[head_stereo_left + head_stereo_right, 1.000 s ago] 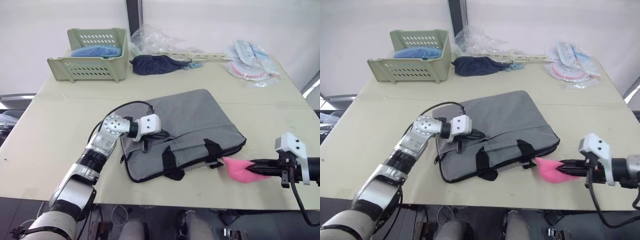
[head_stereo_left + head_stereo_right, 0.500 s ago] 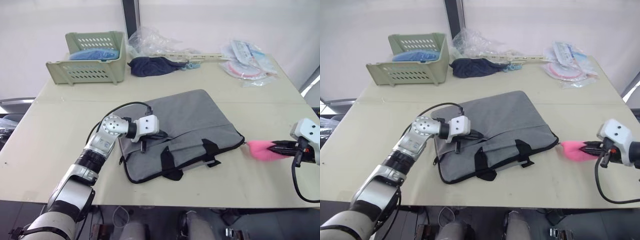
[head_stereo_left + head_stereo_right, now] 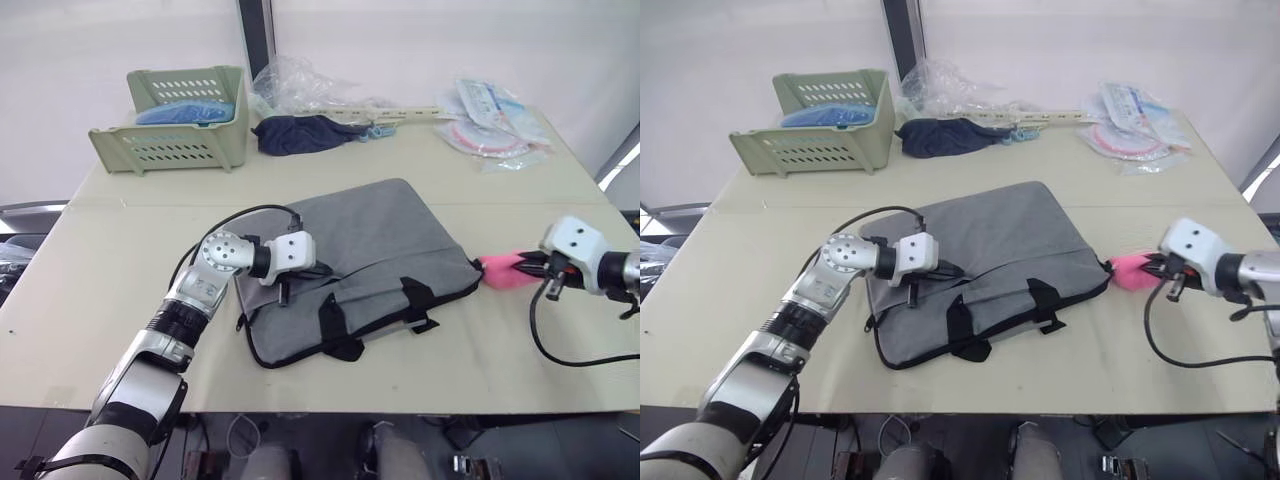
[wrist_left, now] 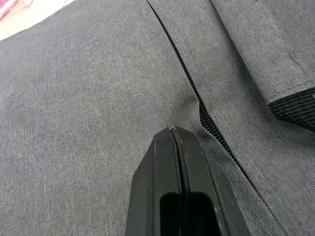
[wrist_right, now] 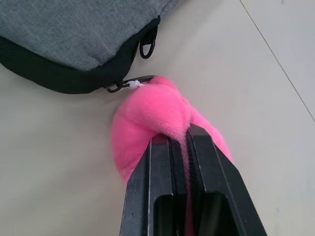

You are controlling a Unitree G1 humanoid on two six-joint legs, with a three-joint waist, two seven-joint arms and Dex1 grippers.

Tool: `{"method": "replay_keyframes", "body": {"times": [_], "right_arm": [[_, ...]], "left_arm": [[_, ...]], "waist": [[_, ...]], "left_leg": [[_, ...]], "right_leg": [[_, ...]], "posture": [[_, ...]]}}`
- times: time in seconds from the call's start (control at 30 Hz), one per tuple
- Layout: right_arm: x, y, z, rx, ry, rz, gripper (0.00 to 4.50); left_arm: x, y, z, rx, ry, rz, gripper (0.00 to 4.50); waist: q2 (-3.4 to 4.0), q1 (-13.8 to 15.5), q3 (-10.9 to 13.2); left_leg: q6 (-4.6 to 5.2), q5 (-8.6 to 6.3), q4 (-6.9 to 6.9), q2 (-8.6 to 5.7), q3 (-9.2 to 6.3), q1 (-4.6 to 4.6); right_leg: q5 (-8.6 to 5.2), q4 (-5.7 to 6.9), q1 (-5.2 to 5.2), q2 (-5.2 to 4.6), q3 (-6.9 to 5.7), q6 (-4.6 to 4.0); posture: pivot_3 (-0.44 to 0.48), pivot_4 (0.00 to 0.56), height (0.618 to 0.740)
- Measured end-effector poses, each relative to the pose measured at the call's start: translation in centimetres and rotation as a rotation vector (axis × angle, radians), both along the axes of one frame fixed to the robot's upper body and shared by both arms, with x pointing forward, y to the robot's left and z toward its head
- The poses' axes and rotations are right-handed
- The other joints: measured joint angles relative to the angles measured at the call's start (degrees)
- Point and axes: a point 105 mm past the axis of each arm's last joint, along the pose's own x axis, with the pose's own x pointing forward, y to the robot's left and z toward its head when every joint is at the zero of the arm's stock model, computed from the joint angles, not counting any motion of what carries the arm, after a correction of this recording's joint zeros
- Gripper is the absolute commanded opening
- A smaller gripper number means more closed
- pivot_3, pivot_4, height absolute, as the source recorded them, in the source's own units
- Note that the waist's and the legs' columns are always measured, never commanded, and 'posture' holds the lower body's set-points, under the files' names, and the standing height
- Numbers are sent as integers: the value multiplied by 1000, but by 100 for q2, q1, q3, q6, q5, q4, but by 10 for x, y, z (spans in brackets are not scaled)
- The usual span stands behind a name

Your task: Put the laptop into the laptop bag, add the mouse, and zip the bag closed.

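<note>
Laptop bag (image 3: 360, 275) flat mid-table; right gripper (image 5: 180, 139) pinching pink zipper charm (image 5: 152, 118) at bag's corner; left gripper (image 4: 176, 132) pressed together on fabric; zipping looks nearly finished.

Grey laptop bag (image 3: 370, 265) flat on the table (image 3: 110, 260), near its front edge.
Fabric sleeve with black edging, turned at an angle, two black strap handles toward the front edge, zipper apparently drawn shut along the handle side.
</note>
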Motion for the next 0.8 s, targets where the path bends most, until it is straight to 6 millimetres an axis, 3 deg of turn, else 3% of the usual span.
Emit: {"method": "replay_keyframes", "body": {"times": [0.27, 0.57, 0.6, 0.67, 0.8], "right_arm": [[32, 23, 7, -4, -121, 47, 36], [37, 28, 4, -2, -131, 69, 36], [36, 28, 4, -1, -128, 71, 658], [33, 28, 4, 15, -115, 81, 1198], [19, 17, 7, 20, -78, 90, 3246]], "left_arm": [[-3, 3, 0, 3, -10, -3, 0], [-4, 6, 0, -6, -14, 7, 0], [-4, 7, 0, -10, -14, 9, 0], [-6, 8, 1, -26, -12, 16, 0], [-14, 16, 9, -155, 48, 55, 1305]], "waist": [[13, -42, -5], [13, -83, -4], [13, -91, -4], [14, -108, -3], [24, -150, 30]], "left_leg": [[-1, 1, -4, 2, 7, 2], [-1, 1, -6, 6, 9, 1], [-1, 1, -6, 7, 9, 1], [-1, 0, -9, 8, 6, 1], [-2, 0, -9, 10, -1, -10]], "right_leg": [[1, 7, -3, 2, 4, 2], [1, 6, -3, 3, 3, 3], [1, 6, -3, 3, 3, 3], [1, 4, -3, 3, 4, 3], [1, 5, -32, 1, 11, 3]], "posture": [[0, 150, 740], [0, 150, 740], [0, 150, 740], [0, 150, 740], [0, 150, 740]]}}
